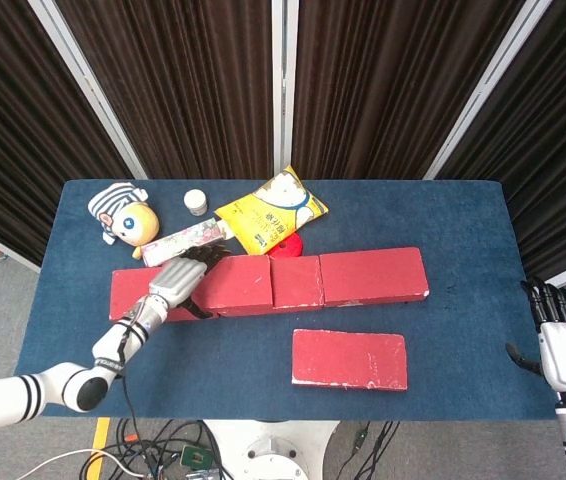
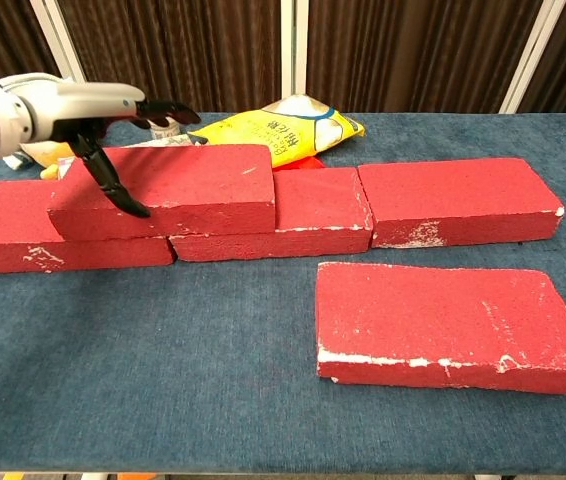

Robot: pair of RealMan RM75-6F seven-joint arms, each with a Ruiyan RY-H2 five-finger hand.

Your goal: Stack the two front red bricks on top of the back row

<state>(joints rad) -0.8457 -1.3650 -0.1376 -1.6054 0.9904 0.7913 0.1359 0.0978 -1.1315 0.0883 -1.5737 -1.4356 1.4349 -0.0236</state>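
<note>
Left hand [image 2: 103, 120]: we see it over the left end of the stacked red foam brick [image 2: 168, 190], fingers spread, thumb angled down the brick's front face, other fingers reaching past its back top edge. Whether any fingertip touches the brick we cannot tell; it grips nothing.

That stacked brick lies flat on the back row of red bricks [image 2: 383, 210], bridging the leftmost one and the middle one, toward the left side of the blue cloth-covered bench [image 2: 163, 380]. The row runs left to right across the middle of the bench, its bricks end to end.

The second flat red foam brick [image 2: 448, 325] lies alone on the cloth nearer the front edge, right of centre, apart from the row.

Right hand [image 1: 561, 340]: off the right edge of the bench, fingers extended and apart, holding nothing.

Behind the row, toward the back-left corner: a striped plush toy with an orange face [image 1: 123, 217], a small white round jar [image 1: 195, 202], a pink patterned box [image 1: 183, 241], and a yellow snack bag [image 1: 271, 212] nearer the centre.
</note>
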